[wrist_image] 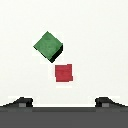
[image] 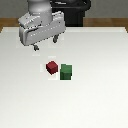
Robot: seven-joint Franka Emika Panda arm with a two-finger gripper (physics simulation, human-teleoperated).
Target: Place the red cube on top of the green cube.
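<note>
**Open gripper hangs above the table, both cubes resting apart from it**

The gripper [image: 45,44] sits in the air over the white table [image: 100,95], with nothing between its fingers. In the exterior view its two short dark fingertips [image: 36,48] point down from the pale grey hand of the Panda arm [image: 41,27], and they stand clear of the table surface. In the wrist view the two fingertips [wrist_image: 22,101] show as dark stubs at the lower edge, one on each side and far apart, so the jaws are spread wide and hold nothing.

The red cube [image: 52,67] lies on the table, nearer the camera than the gripper in the exterior view and a little toward the exterior view's right of it. It is small, dark red and plain. It is apart from the fingers and untouched by them. In the wrist view the red cube [wrist_image: 63,73] lies between the lines of the two fingertips but well away from them.

The green cube [image: 66,72] rests on the table just beside the red one, on the exterior view's right and slightly nearer the camera. It is dark green and looks a little larger. In the exterior view the two nearly meet at a corner; in the wrist view the green cube [wrist_image: 48,46] sits turned diagonally, with a narrow strip of white table between it and the red cube.
</note>
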